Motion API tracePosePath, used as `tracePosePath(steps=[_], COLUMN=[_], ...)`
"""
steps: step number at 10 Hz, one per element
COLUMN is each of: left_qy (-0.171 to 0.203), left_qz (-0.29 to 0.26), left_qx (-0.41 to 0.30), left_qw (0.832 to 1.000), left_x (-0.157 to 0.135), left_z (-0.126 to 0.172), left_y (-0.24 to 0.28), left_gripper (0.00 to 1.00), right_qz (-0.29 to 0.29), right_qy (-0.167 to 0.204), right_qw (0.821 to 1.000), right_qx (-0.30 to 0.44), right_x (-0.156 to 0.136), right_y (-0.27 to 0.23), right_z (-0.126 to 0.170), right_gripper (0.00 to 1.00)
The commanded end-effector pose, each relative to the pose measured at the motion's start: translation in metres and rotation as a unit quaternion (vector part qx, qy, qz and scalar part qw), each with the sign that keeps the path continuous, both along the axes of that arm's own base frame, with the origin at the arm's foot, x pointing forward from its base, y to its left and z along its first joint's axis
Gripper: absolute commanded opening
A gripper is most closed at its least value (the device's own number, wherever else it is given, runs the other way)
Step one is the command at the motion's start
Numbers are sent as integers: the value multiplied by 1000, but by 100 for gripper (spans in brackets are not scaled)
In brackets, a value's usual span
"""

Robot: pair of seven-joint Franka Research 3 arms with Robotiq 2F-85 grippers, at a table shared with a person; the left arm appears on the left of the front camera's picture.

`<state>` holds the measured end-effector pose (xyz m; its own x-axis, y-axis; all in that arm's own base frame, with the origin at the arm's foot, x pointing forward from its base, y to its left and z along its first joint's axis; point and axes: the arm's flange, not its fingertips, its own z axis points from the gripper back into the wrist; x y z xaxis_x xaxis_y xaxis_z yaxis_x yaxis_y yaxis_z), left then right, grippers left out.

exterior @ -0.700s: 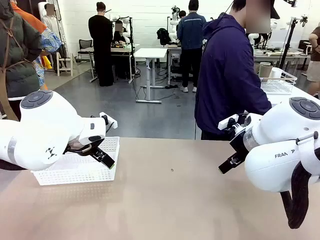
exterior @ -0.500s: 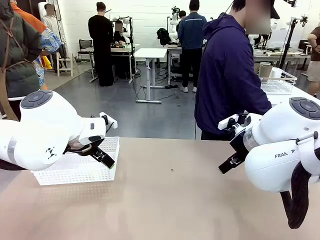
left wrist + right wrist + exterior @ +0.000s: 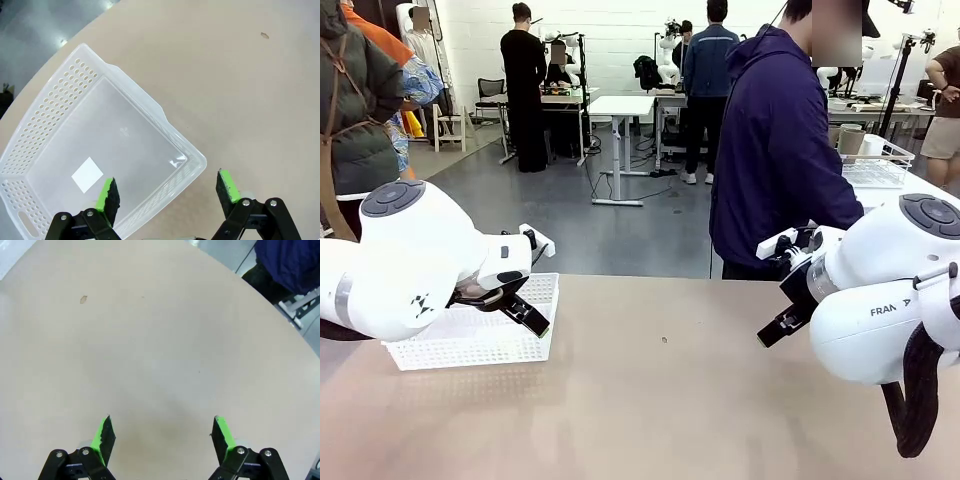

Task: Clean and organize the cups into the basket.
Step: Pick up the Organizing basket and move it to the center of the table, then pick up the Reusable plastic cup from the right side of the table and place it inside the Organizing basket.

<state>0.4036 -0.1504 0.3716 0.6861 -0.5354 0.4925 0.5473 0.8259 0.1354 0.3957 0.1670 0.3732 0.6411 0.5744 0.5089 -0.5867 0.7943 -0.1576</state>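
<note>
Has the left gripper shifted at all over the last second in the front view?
No. The left gripper hangs at the same place as before, over the near right corner of the basket, with its jaws open.

Our left arm [image 3: 410, 262] comes in from left side, elbow low, wrist bent. We carry left gripper [image 3: 523, 312] angled down and toward middle. Left wrist view: its fingers [image 3: 107, 195] spread wide, green pads facing each other. Our right arm [image 3: 895, 290] comes in from right side, bulky joint up front. Right gripper [image 3: 778, 325] points down and toward middle. Right wrist view: its fingers [image 3: 222, 434] also wide apart.
</note>
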Motion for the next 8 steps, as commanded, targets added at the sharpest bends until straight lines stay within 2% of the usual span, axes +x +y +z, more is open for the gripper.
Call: tracePosePath(steps=[1, 8], left_qy=[0, 0], left_qz=[0, 0], left_qx=[0, 0], left_qw=[1000, 1000], left_x=[0, 0], left_z=[0, 0], left_y=[0, 0], left_gripper=[100, 100], right_qz=[0, 0], right_qy=[0, 0], right_qw=[1000, 1000], right_qx=[0, 0], right_x=[0, 0], right_y=[0, 0], right_z=[0, 0], right_gripper=[100, 100])
